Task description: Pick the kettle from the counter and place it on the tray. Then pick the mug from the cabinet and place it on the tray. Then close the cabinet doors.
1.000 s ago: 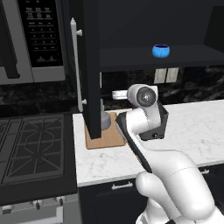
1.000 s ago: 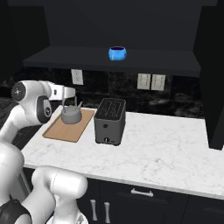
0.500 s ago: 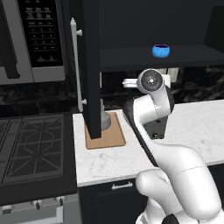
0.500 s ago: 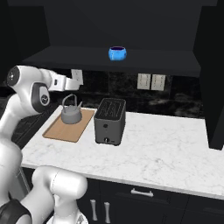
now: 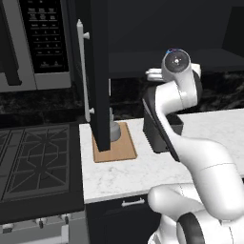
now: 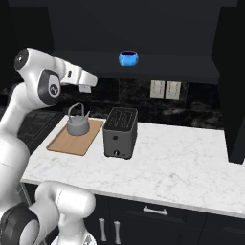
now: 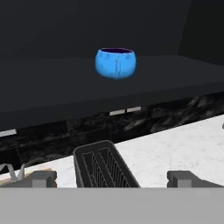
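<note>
Take the toaster [image 6: 120,133] as your landmark. Nearest you, your gripper [image 7: 112,178] hangs empty above the toaster's near end, its two fingertips [image 7: 40,178] wide apart with nothing between them; the hand view looks down into the toaster's slots and up at the shelf beyond. From the right base view, you can see the gripper [image 6: 85,81] raised above and to the left of the toaster, near the level of the cabinet shelf, well clear of everything.

Just left of the toaster lies the tray [image 6: 64,140] on the counter [image 6: 182,167]. The kettle [image 6: 77,122] sits upright on the tray's far half, so you can count the first step as done. In the left base view the kettle [image 5: 114,132] is half hidden behind the open left door [image 5: 99,81].

Farther back and above the toaster, the mug [image 6: 128,59] stands on the cabinet [image 6: 158,64] shelf, untouched. In the hand view the mug [image 7: 115,63] sits straight ahead and higher than your fingertips, so you seem lined up to reach for it, with a fair gap left to cover.

Left for you: grasp the mug, carry it down to the bare near half of the tray, then shut both doors. The right door [image 6: 234,86] stands open too, right of the toaster.
</note>
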You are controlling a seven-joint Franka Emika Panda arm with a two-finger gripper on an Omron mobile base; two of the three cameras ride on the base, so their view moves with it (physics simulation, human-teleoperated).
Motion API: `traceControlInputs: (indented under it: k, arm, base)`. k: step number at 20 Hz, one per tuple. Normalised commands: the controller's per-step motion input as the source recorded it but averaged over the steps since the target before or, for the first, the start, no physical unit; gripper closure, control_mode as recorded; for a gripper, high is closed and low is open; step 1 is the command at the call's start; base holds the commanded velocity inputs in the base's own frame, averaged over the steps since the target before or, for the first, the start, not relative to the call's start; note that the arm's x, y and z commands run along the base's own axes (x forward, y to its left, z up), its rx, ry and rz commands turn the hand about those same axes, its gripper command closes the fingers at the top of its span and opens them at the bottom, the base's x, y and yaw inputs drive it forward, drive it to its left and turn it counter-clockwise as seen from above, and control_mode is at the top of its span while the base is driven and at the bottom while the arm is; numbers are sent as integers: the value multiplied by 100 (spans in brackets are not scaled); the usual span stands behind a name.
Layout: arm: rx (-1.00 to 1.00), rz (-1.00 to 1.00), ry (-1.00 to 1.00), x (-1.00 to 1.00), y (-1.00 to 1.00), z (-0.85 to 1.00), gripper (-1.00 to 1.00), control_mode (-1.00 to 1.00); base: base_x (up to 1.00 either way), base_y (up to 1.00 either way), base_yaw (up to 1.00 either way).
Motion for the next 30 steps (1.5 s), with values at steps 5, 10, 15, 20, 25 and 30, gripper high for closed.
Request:
traceControlInputs:
  k: [5,10,15,20,25,30]
  arm:
    - [5,-1,3,6,-47,36,-100,-100]
    - [6,0,-1,23,-35,14,-100,-100]
    - [0,1,1,36,-32,14,-100,-100]
    - [0,2,6,43,-21,7,-100,-100]
    - [0,6,0,35,-6,-12,-100,-100]
    - [-1,10,0,39,-2,-8,-100,-100]
  base:
    - [0,0,0]
    - [0,0,0]
    - [0,0,0]
    - [0,0,0]
    - [0,0,0]
    - [0,0,0]
